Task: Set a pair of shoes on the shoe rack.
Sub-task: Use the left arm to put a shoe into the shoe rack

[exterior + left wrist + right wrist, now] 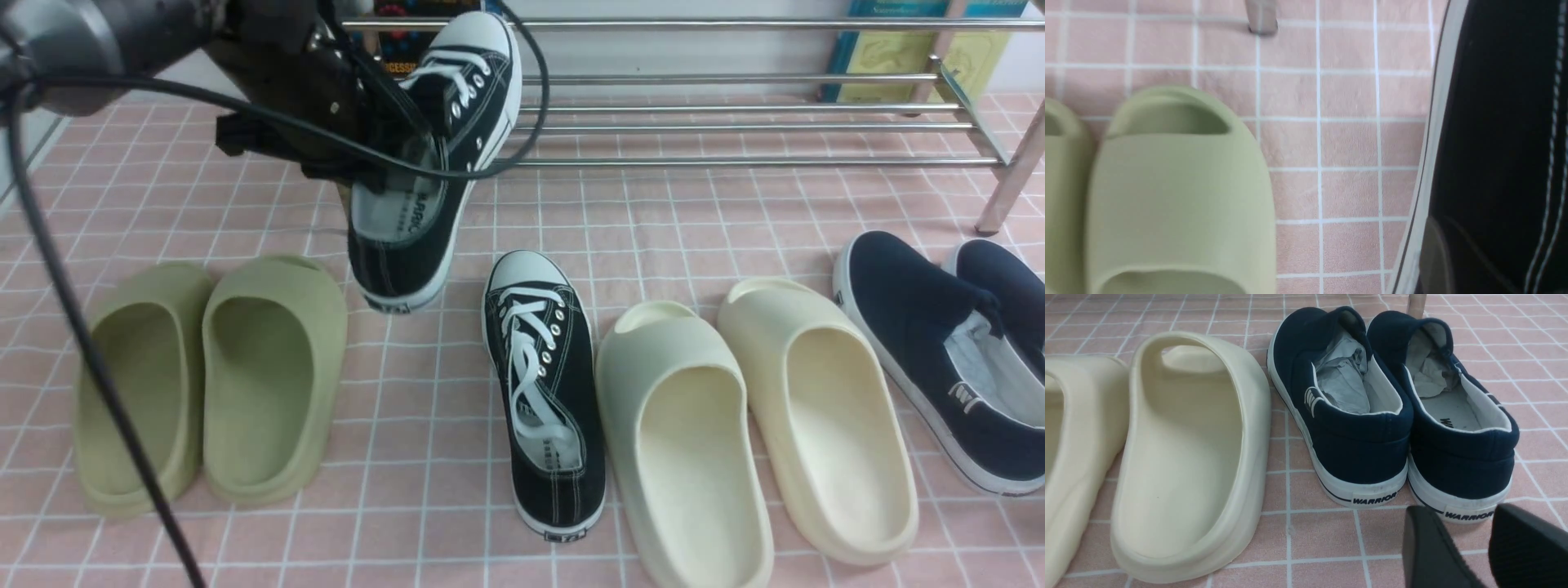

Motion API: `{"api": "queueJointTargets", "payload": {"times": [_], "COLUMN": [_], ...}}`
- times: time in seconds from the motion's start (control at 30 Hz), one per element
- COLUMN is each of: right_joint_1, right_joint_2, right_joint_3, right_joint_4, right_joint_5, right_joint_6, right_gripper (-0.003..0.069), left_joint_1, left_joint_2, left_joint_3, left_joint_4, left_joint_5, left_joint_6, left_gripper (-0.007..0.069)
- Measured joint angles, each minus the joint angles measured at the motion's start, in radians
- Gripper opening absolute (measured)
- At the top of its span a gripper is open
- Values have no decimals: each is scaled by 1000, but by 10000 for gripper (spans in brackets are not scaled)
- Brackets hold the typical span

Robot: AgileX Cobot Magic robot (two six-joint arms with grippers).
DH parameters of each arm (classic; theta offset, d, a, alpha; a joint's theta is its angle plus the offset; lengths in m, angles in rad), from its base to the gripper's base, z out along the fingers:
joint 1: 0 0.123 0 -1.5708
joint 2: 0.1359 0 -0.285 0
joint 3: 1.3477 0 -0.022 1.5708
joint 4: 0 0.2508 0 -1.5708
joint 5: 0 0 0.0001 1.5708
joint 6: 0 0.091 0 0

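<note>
Front view: the left gripper (375, 159) was clamped on one black sneaker (473, 114), held toe-up in the air in front of the shoe rack (735, 126). The other sneaker (543, 392) lay on the pink checked cloth (424, 392) between olive slides (273, 376) and cream slides (686, 441).

Left wrist view: the black sneaker (1490, 122) hung beside an olive slide (1180, 196).

Right wrist view: the right gripper (1470, 531) stood open and empty near navy slip-ons (1359, 449).
</note>
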Motion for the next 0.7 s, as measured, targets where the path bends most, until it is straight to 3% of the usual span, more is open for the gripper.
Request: {"api": "queueJointTargets", "payload": {"times": [0.23,0.5,0.7], "right_joint_1": [0,0,0], "right_joint_2": [0,0,0], "right_joint_3": [0,0,0], "right_joint_4": [0,0,0], "right_joint_5": [0,0,0], "right_joint_6": [0,0,0], "right_gripper": [240,240,240], "left_joint_1": [0,0,0], "left_joint_2": [41,-41,-30], "left_joint_3": [-8,-9,-10], "left_joint_4": [-29,-31,-26], "left_joint_5": [-10,98,52], "left_joint_6": [21,108,118], "left_gripper": [15,15,15]}}
